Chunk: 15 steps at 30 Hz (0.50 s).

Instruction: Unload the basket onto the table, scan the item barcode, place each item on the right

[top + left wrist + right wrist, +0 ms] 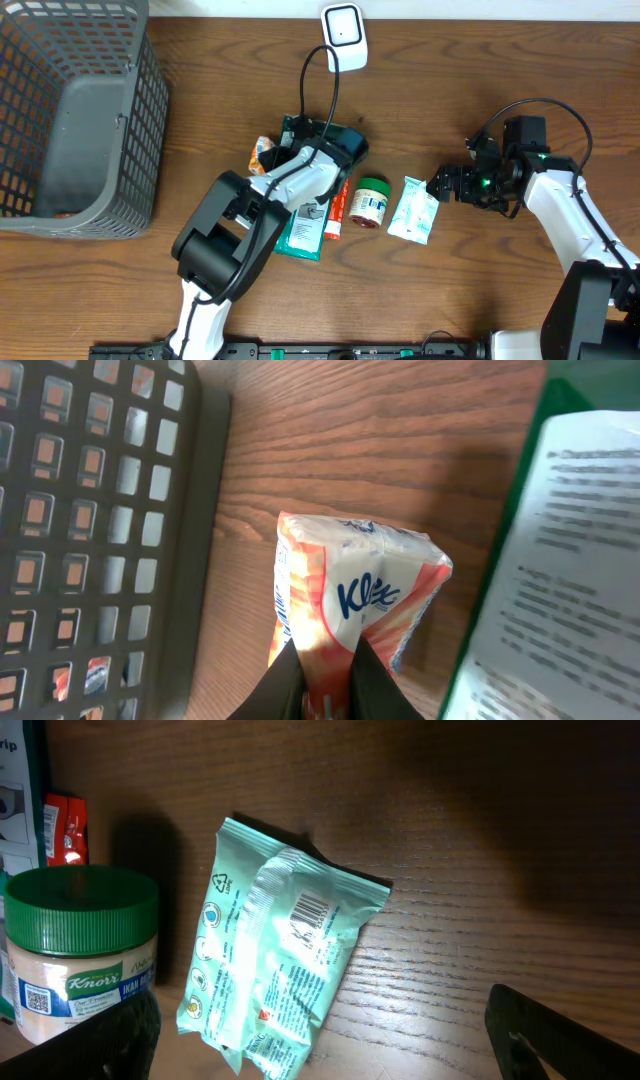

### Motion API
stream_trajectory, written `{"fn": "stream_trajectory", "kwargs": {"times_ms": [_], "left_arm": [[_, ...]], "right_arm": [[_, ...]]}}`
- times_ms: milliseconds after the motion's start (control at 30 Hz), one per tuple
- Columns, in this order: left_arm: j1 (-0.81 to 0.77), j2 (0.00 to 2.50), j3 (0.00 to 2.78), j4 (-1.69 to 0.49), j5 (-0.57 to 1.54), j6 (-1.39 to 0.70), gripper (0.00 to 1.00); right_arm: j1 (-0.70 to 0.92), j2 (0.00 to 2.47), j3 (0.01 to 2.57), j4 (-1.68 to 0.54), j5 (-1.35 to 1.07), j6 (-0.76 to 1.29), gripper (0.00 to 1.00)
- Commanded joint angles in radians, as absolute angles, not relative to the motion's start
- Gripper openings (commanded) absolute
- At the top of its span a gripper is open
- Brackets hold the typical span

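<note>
Item: tissue pack (355, 595), orange-white film | Location: 7 o'clock of barcode scanner (343, 35), 3 o'clock of grey basket (155, 100) | Handling: likely light, soft, slippery; pinch end seam | left gripper (325, 660): clamped on tissue pack | right gripper (325, 1040): spread wide, empty

My wooden table (480, 90) bears a grey basket (150, 110), scanner (343, 37), green packet (300, 238), red tube (335, 212), jar (372, 202) and wipes pack (413, 209).
</note>
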<state>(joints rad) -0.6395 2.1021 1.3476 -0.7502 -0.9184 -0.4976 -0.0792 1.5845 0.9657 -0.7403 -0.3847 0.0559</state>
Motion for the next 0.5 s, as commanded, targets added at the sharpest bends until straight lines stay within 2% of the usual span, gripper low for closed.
{"fn": "stream_trajectory", "kwargs": {"times_ms": [0, 400, 467], "left_arm": [[-0.606, 2.114, 1.331, -0.748, -0.934, -0.506, 0.13], [-0.596, 2.119, 1.326, -0.742, -0.890, -0.477, 0.13], [-0.596, 2.119, 1.326, -0.741, -0.889, -0.467, 0.17]], "right_arm": [[-0.070, 1.577, 0.962, -0.741, -0.385, 0.055, 0.99], [-0.070, 1.577, 0.962, -0.741, -0.385, 0.055, 0.99], [-0.070, 1.577, 0.962, -0.741, -0.385, 0.055, 0.99]]}}
